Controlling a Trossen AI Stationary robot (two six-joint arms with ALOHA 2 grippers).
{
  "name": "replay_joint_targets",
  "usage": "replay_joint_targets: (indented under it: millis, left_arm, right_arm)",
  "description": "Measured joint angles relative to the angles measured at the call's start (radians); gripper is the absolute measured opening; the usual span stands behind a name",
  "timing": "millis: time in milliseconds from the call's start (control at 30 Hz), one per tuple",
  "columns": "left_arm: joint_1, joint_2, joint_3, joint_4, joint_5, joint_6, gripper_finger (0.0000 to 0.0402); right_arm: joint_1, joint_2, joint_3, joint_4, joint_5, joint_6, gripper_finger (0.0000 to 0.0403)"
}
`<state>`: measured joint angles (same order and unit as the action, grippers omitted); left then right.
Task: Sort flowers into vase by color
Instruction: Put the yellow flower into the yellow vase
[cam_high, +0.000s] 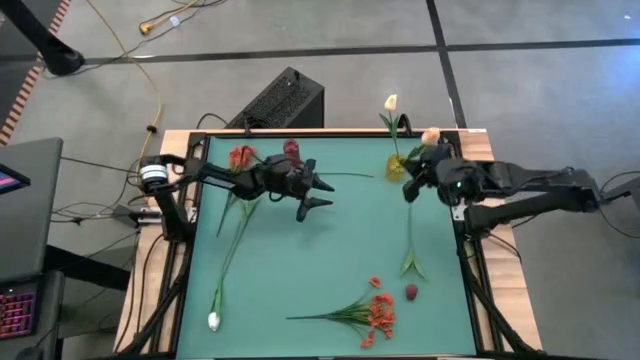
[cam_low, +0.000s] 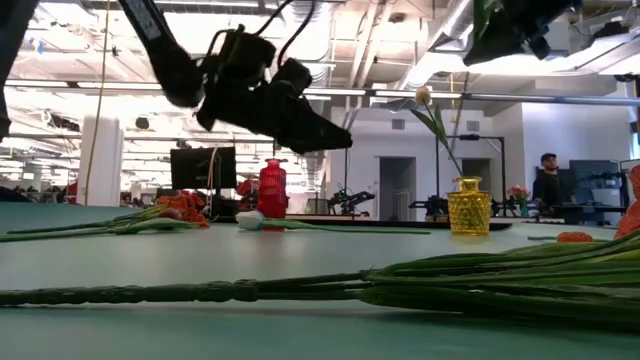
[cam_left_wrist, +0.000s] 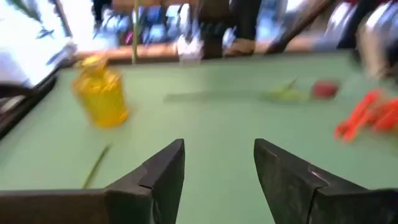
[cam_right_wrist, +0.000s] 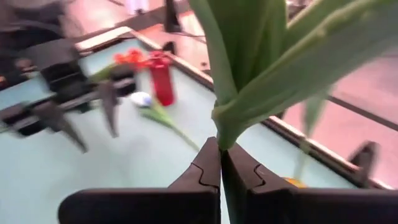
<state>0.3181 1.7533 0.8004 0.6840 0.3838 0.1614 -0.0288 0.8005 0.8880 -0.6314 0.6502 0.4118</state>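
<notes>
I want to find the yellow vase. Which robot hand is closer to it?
Right. The right gripper holds a flower stem just beside the yellow vase. The left gripper hangs open toward the table's middle, farther off.

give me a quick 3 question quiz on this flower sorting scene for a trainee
1. True or false: the right gripper is shut on a green flower stem.
2. Which vase already has a white flower standing in it?
A. the red vase
B. the yellow vase
C. neither
3. Fill in: the left gripper hangs above the mat with its fingers ____ and nothing between them.

Key
1. True: in the right wrist view the fingers meet on the stem.
2. B: the high view shows the bud rising from the yellow vase at the far edge.
3. Open.
</notes>
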Motion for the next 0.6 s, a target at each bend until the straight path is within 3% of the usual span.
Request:
replay_joint_targets:
  millis: [100,200,400,600]
  left_arm:
    - [-0.026,-0.055,0.031,-0.187,-0.156,0.097,0.0181]
    - [-0.043,-0.092,0.037,-0.259,-0.244,0.13,0.0181]
    - [-0.05,-0.134,0.029,-0.285,-0.344,0.113,0.0181]
    - [-0.05,-0.134,0.028,-0.304,-0.345,0.115,0.018]
  right_arm:
    - [-0.07,-0.005,0.031,-0.071,-0.024,0.0,0.0027]
    - [-0.148,-0.003,0.051,-0.124,-0.048,-0.008,0.0027]
    - [-0.274,-0.002,0.052,-0.117,-0.141,-0.079,0.0027]
    - [-0.34,-0.003,0.052,-0.112,-0.164,-0.107,0.0027]
